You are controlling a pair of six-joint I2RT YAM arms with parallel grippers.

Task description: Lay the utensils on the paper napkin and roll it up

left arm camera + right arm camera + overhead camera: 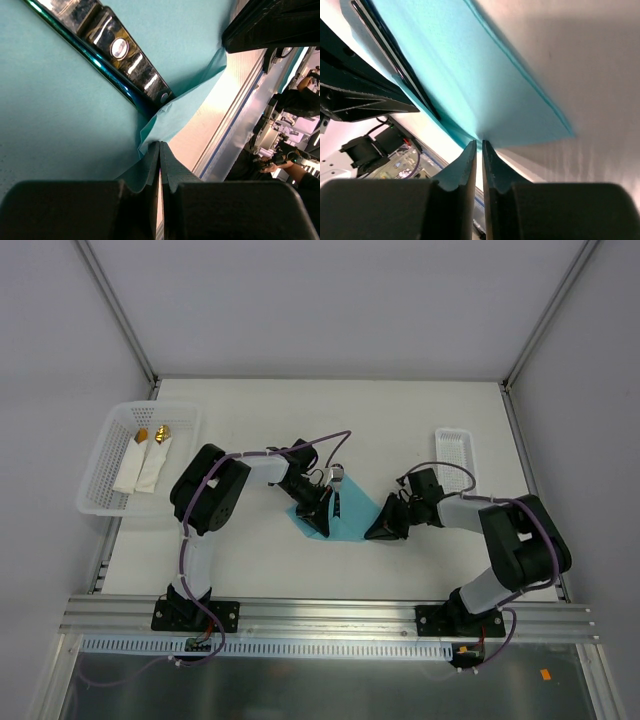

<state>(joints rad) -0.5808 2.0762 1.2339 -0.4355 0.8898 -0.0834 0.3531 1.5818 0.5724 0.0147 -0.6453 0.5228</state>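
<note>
Pinching the paper napkin (350,517) with both grippers: left gripper (160,150) is clamped on a folded-up edge, right gripper (478,149) is clamped on the same edge, further right. It sits mid-table with one utensil (120,50) lying on it, just beyond the left fingers. Far left, a white basket (95,475) holds two white rolls (150,468); a small tray (441,455) is far right.

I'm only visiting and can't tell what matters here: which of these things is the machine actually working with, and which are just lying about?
In the job:
- teal paper napkin, with both arms' jaws shut on its near edge
- shiny utensil lying on it

Lying about:
- white basket holding two white rolled napkins with gold-tipped utensils
- small white tray, far right
</note>
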